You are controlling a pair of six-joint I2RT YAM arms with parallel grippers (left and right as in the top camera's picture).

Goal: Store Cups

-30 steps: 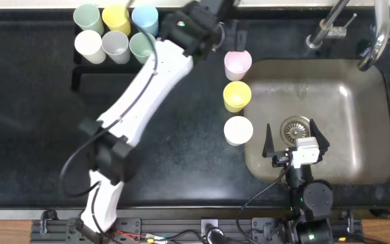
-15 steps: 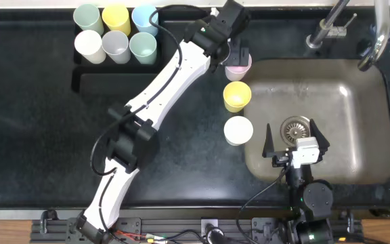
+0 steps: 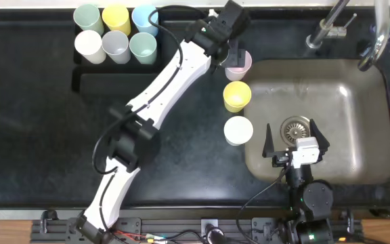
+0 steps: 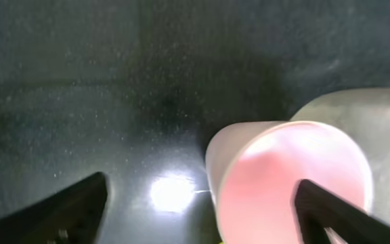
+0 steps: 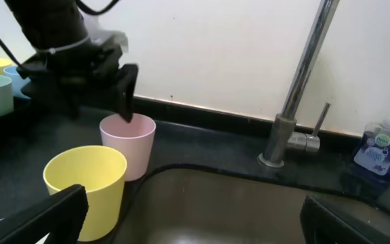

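Left gripper is reached across to the far edge of the counter, just left of the sink. Its fingers are spread wide, nothing pinched. The pink cup stands upright off to one side, with one finger over its mouth; can't tell if it touches. From the right wrist view one finger tip sits at the cup's rim.

Three loose cups stand in a row along the sink's left rim: pink farthest, yellow cup in the middle, white cup nearest. All are upright, mouths up.

Six more cups stand in two rows in the black rack at far left.

Right gripper hangs over the sink near the drain, fingers apart, holding nothing.

The faucet is at the far side of the sink, with a soap bottle to its right.
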